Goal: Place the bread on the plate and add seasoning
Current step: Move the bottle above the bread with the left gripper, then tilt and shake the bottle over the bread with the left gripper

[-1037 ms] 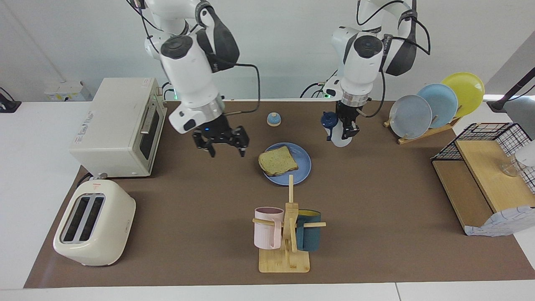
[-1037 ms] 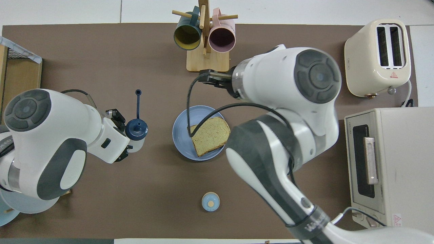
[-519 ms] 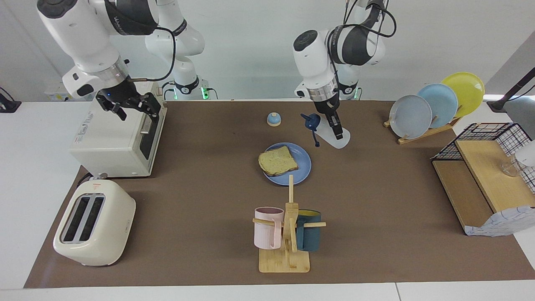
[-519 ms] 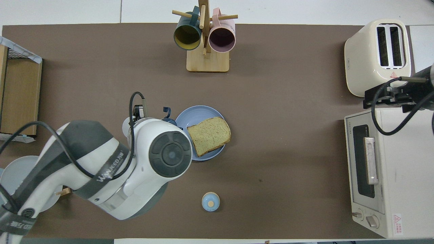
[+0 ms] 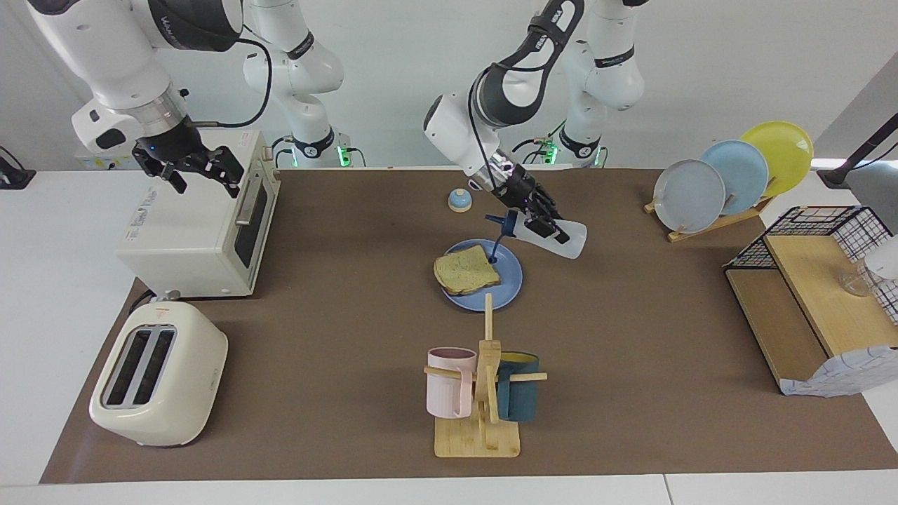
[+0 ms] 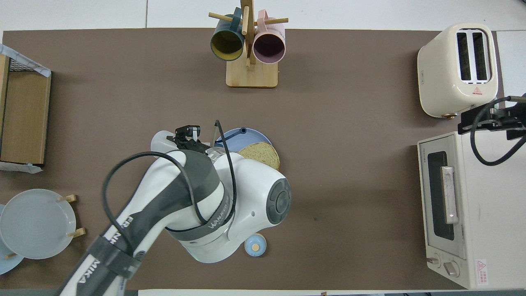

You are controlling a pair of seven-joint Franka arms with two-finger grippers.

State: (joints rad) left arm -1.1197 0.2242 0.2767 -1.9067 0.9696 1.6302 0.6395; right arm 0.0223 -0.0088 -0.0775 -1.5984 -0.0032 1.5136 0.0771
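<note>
The bread (image 5: 466,273) lies flat on the blue plate (image 5: 511,282) in the middle of the table; both also show in the overhead view, the bread (image 6: 263,151) and the plate (image 6: 233,137) partly under the left arm. My left gripper (image 5: 544,223) is shut on the seasoning bottle (image 5: 570,240) and holds it tipped on its side. The bottle's navy cap (image 5: 511,223) is over the plate's rim, and its thin blue tether hangs down toward the bread. My right gripper (image 5: 188,172) is open and empty over the toaster oven (image 5: 189,231).
A small blue-and-wood bell (image 5: 459,200) stands nearer the robots than the plate. A mug tree (image 5: 484,393) with two mugs stands farther out. A toaster (image 5: 158,375) is at the right arm's end. A plate rack (image 5: 729,175) and a wire shelf (image 5: 821,294) are at the left arm's end.
My left gripper carried the bottle over to the plate and tipped it, so the cap is now over the plate's rim. My right gripper drew away from the plate to over the toaster oven.
</note>
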